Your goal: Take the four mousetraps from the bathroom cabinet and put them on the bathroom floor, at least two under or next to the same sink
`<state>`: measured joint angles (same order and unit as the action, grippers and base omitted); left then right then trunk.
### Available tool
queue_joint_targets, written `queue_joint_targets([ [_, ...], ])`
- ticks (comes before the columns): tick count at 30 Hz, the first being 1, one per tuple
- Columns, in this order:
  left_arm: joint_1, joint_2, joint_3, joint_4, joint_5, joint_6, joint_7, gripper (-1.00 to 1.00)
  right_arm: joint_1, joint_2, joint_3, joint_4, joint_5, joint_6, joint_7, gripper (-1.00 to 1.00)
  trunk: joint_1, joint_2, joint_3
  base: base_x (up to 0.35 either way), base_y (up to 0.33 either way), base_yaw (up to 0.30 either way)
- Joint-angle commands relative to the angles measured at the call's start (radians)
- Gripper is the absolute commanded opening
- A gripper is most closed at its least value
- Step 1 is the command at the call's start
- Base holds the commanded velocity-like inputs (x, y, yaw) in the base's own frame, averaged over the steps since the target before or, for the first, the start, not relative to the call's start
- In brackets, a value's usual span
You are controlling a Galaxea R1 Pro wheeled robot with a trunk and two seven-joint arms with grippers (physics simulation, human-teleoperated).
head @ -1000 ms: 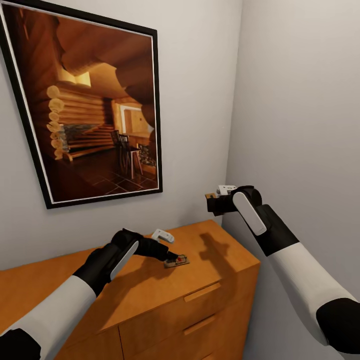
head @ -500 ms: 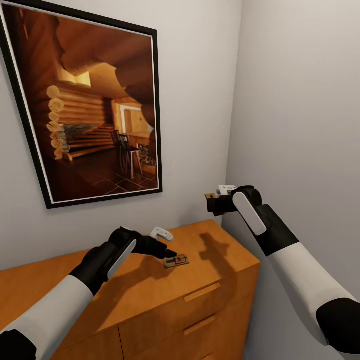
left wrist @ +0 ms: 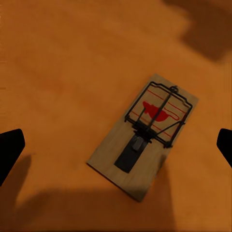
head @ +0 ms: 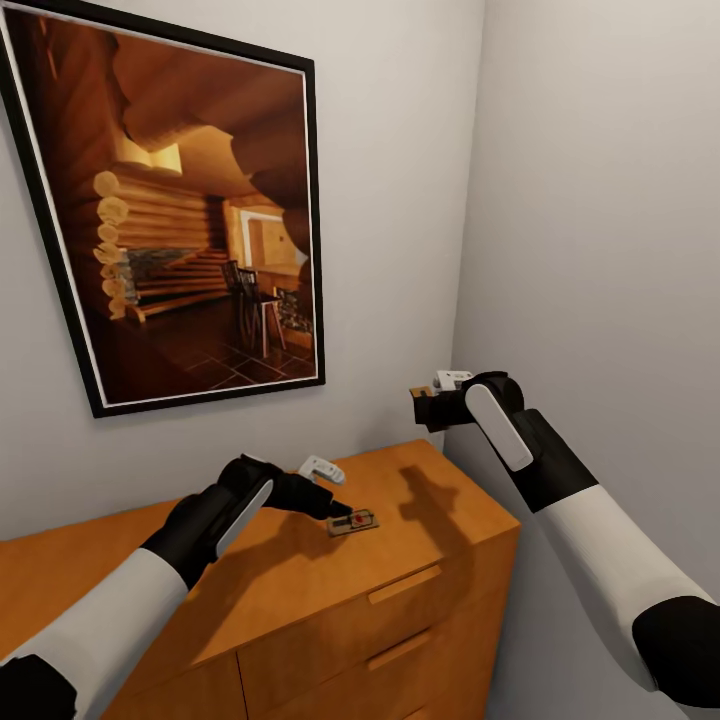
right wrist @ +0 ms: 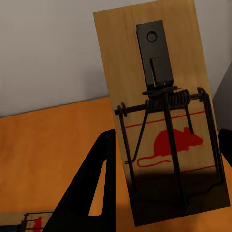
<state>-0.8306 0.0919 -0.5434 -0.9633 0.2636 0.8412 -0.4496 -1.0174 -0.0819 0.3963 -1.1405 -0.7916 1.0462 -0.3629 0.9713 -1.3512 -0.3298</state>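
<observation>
Where grey walls (head: 590, 200) corner: orange cabinet (head: 300, 590) top, mousetrap (head: 352, 522) between spread left end effector (head: 340, 509); right end effector (head: 428, 405) pinching another mousetrap (right wrist: 162, 116).

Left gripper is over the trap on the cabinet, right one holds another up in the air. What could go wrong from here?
The left gripper is open around the mousetrap, which lies flat and skewed between the fingertips; closing may slide it rather than pinch it.

The right gripper holds a second mousetrap aloft over the cabinet top near its back corner; if the grip slips, it may drop uncontrolled.
</observation>
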Motion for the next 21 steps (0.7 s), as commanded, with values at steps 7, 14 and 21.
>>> queue_joint_targets([
  [7,-0.018,-0.011,-0.001,0.042,-0.04,0.003,-0.004,1.0,-0.001,-0.001,0.003,0.0,-0.012,0.001,-0.008,-1.0,0.0,-0.001,-0.001,0.0,0.0,0.0],
  [14,-0.025,-0.03,-0.002,0.071,-0.059,-0.002,-0.006,1.0,-0.001,-0.001,0.003,0.001,-0.012,0.001,-0.008,-1.0,0.0,-0.001,-0.001,0.0,0.0,0.0],
  [21,-0.044,-0.041,-0.003,0.098,-0.062,-0.007,-0.006,1.0,-0.001,-0.001,0.003,0.001,-0.012,0.001,-0.008,-1.0,0.0,-0.001,-0.001,0.0,0.0,0.0],
])
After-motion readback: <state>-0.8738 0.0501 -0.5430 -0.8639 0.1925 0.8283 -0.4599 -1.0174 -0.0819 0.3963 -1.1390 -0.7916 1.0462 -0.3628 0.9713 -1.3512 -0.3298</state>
